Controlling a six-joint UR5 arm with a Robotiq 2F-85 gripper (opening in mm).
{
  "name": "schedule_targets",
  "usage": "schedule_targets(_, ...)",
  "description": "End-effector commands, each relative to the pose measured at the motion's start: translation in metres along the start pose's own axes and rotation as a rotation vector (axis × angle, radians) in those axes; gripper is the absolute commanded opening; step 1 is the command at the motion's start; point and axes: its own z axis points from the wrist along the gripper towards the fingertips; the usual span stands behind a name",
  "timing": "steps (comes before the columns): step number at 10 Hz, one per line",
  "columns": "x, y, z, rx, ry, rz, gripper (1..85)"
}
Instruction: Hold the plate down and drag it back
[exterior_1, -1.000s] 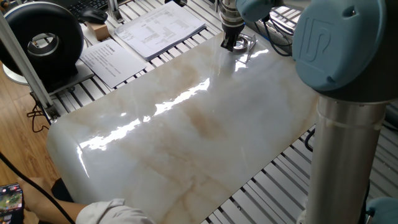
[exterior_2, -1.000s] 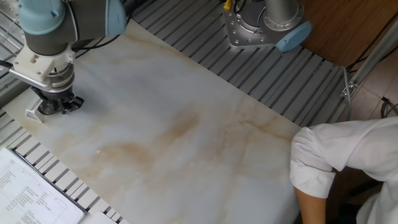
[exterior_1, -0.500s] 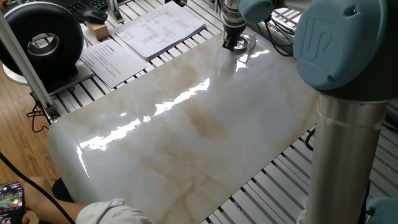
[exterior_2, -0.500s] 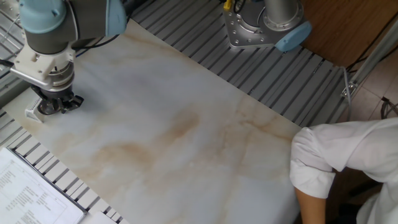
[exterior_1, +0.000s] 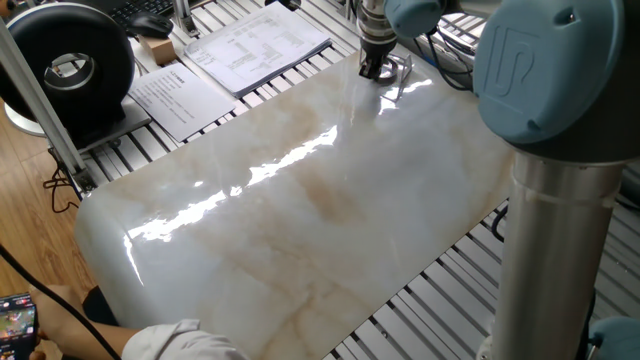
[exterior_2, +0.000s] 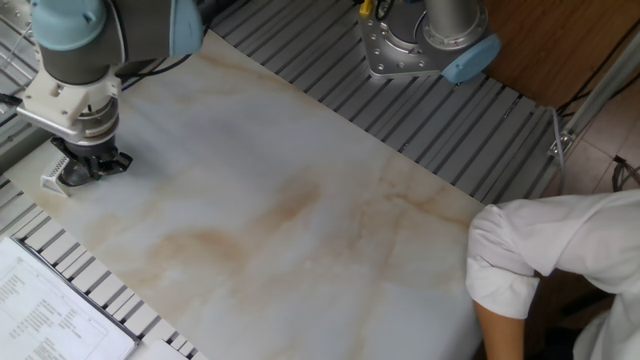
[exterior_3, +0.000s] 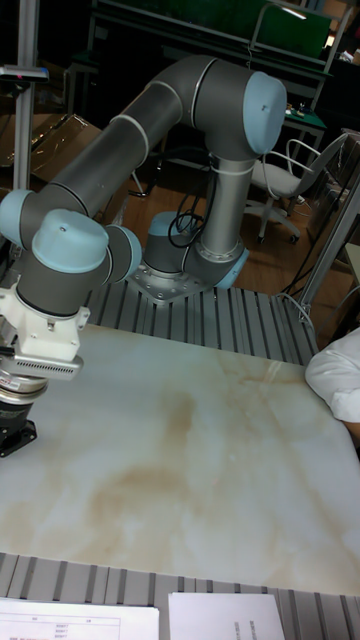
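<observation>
The plate (exterior_1: 399, 69) is a small shiny silver dish at the far corner of the marble tabletop, and only its rim shows beside the gripper. My gripper (exterior_1: 374, 71) points straight down onto it, its dark fingers close together with the tips resting on the dish. From the other side, the gripper (exterior_2: 86, 168) stands at the slab's left corner and covers nearly all of the plate. The tall fixed view catches the gripper (exterior_3: 14, 437) at its left edge, with the plate hidden.
Printed papers (exterior_1: 262, 42) lie on the slatted bench past the slab, beside a black round device (exterior_1: 66, 68). A small white open-framed rack sits by the gripper. A person's white sleeve (exterior_2: 545, 260) reaches over the slab's edge. The arm's base (exterior_2: 425, 40) is bolted nearby.
The gripper has stayed in place at the slab's far corner, and the plate is still where it was. Nothing else has moved either.
</observation>
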Motion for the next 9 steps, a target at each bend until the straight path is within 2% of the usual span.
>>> schedule_targets(1, -0.003, 0.006, -0.005, -0.028, -0.009, 0.013, 1.0)
schedule_targets(5, -0.009, 0.024, -0.015, -0.085, -0.019, 0.027, 1.0)
schedule_targets(7, -0.013, 0.036, -0.023, -0.125, -0.024, 0.05, 1.0)
schedule_targets(9, -0.018, 0.045, -0.032, -0.137, -0.021, 0.067, 1.0)
